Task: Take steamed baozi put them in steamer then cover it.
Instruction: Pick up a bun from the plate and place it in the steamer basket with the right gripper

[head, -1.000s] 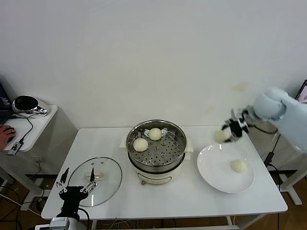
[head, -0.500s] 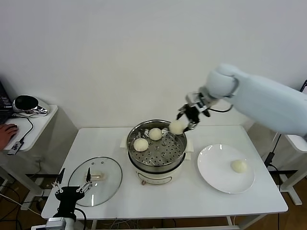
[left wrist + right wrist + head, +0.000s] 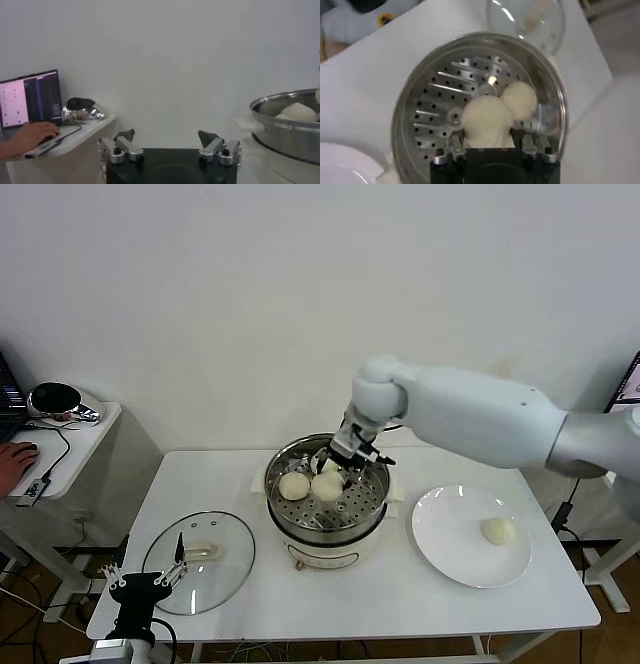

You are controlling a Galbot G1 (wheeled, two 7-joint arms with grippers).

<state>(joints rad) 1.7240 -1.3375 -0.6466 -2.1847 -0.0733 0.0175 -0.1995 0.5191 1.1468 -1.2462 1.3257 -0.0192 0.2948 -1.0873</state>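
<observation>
At about 7 o'clock on the white rectangular worktop [image 3: 400, 594], the left end effector [image 3: 140, 576] is parked well above the table at the near edge with its fingers spread wide, holding nothing, just before the round clear glass cover with the cream-white handle [image 3: 199, 559], which lies flat. At the centre stands the round stainless-steel steamer on its cream-white base [image 3: 327, 529]; two cream-white round steamed baozi [image 3: 294, 485] are seen lying on its perforated tray, and a third [image 3: 487, 121] is held between the fingers of the right end effector [image 3: 338, 465], which is lowered into the pot from 1 o'clock. Whether that hold has been loosened cannot be told. At 3 o'clock a fourth bun [image 3: 497, 530] rests on the flat white round plate [image 3: 450, 554]. The buns are judged light, soft and easily dented, so a gentle hold across the widest part is advised.
</observation>
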